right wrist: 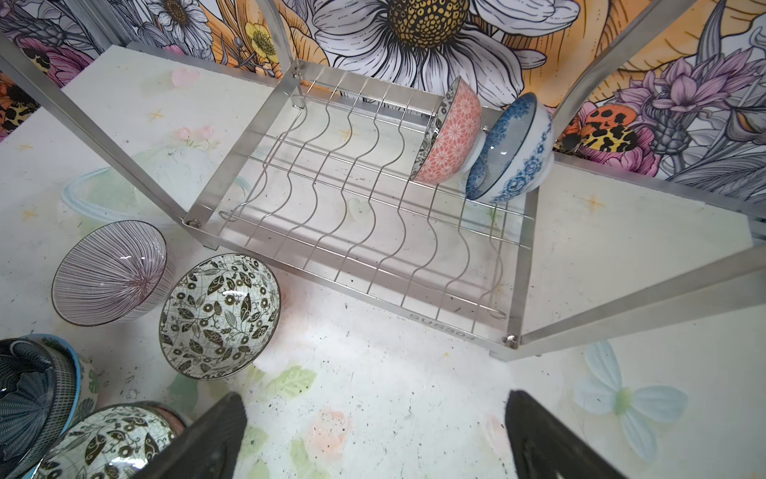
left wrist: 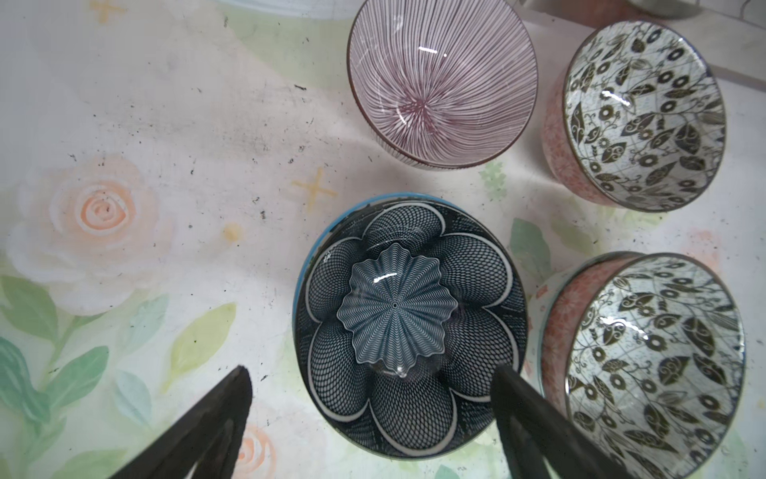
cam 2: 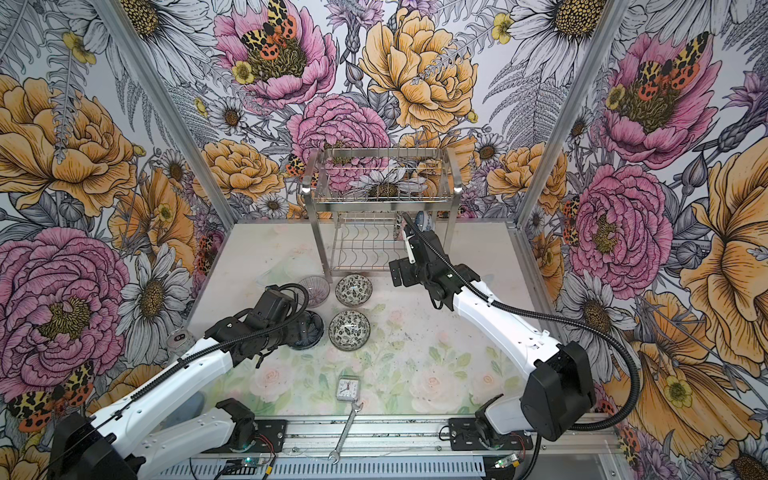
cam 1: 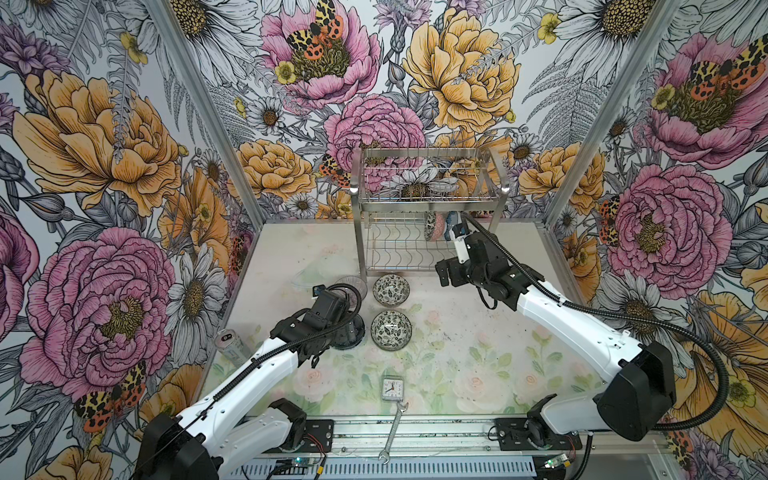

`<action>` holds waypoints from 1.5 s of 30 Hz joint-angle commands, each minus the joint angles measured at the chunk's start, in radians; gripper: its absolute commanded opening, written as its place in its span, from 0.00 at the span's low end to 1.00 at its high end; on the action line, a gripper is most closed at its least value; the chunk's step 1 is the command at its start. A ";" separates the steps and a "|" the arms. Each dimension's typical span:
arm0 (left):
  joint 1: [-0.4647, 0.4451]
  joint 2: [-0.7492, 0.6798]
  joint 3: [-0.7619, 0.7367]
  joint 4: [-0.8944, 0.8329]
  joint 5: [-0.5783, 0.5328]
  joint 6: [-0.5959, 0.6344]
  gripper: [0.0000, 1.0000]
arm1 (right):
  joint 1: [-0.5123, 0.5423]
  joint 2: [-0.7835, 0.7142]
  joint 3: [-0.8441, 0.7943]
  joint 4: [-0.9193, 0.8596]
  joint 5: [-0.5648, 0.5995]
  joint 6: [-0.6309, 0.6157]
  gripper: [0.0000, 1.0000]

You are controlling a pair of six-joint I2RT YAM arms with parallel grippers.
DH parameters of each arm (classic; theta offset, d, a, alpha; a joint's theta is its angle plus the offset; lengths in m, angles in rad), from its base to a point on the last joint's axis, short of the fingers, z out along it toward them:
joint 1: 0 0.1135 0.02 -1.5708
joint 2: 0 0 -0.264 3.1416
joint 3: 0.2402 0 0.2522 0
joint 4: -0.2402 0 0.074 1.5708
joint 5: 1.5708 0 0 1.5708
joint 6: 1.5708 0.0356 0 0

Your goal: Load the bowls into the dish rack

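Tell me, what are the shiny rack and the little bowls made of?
The dish rack looks like polished stainless steel: mirror-bright bars, thin wires, and a SUS304 stamp on its front bar. A leaf-patterned bowl and the dark petal bowl look like glazed ceramic, probably: glossy light spots sit on their printed patterns.

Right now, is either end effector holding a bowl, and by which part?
Nothing is held. The left end effector is open above the dark blue petal bowl, not gripping it; the right end effector is open and empty.
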 commanded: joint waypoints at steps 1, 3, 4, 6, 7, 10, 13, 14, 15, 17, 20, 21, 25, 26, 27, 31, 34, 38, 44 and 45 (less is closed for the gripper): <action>0.024 0.001 -0.012 -0.002 -0.016 0.015 0.89 | -0.009 0.007 0.004 0.010 -0.011 -0.001 1.00; 0.032 -0.002 -0.014 0.003 -0.007 0.021 0.86 | -0.011 0.009 0.006 0.012 -0.014 -0.001 1.00; 0.033 0.001 -0.015 0.009 -0.003 0.022 0.84 | -0.010 0.010 0.006 0.012 -0.013 -0.002 1.00; 0.038 0.007 -0.022 0.024 0.007 0.025 0.80 | -0.012 0.015 0.007 0.012 -0.015 0.001 1.00; 0.040 0.010 -0.025 0.026 0.009 0.025 0.78 | -0.012 0.018 0.007 0.012 -0.016 0.001 1.00; 0.039 0.025 -0.025 0.027 0.008 0.026 0.69 | -0.012 0.020 0.006 0.011 -0.020 0.001 1.00; 0.049 0.033 -0.032 0.027 0.004 0.028 0.63 | -0.013 0.017 0.003 0.011 -0.019 -0.001 1.00; 0.053 0.036 -0.031 0.026 0.001 0.026 0.63 | -0.015 0.017 0.001 0.011 -0.018 -0.003 1.00; 0.057 0.040 -0.032 0.027 -0.003 0.026 0.61 | -0.015 0.017 0.000 0.012 -0.018 -0.002 1.00; 0.068 0.050 -0.031 0.029 -0.009 0.030 0.57 | -0.018 0.018 0.000 0.011 -0.020 -0.004 1.00; 0.075 0.072 -0.031 0.041 -0.012 0.039 0.52 | -0.021 0.017 0.001 0.011 -0.021 -0.005 1.00; 0.076 0.078 -0.031 0.049 -0.010 0.041 0.50 | -0.021 0.017 0.001 0.012 -0.022 -0.006 1.00; 0.077 0.105 -0.033 0.075 0.002 0.048 0.44 | -0.025 0.015 -0.002 0.012 -0.025 -0.007 1.00; 0.078 0.108 -0.034 0.081 0.004 0.049 0.42 | -0.025 0.014 -0.003 0.011 -0.024 -0.007 1.00; 0.079 0.112 -0.037 0.086 0.005 0.050 0.39 | -0.026 0.013 -0.003 0.012 -0.024 -0.007 1.00; 0.085 0.122 -0.043 0.095 0.007 0.054 0.34 | -0.028 0.008 -0.008 0.012 -0.025 -0.006 1.00; 0.089 0.124 -0.047 0.098 0.010 0.056 0.30 | -0.031 0.007 -0.011 0.011 -0.024 -0.005 0.99; 0.092 0.115 -0.054 0.099 0.013 0.056 0.24 | -0.030 0.002 -0.014 0.012 -0.027 -0.005 1.00; 0.099 0.097 -0.062 0.097 0.020 0.058 0.11 | -0.032 -0.004 -0.020 0.012 -0.029 -0.003 1.00; 0.100 0.094 -0.062 0.097 0.021 0.059 0.09 | -0.031 -0.004 -0.020 0.012 -0.030 -0.003 1.00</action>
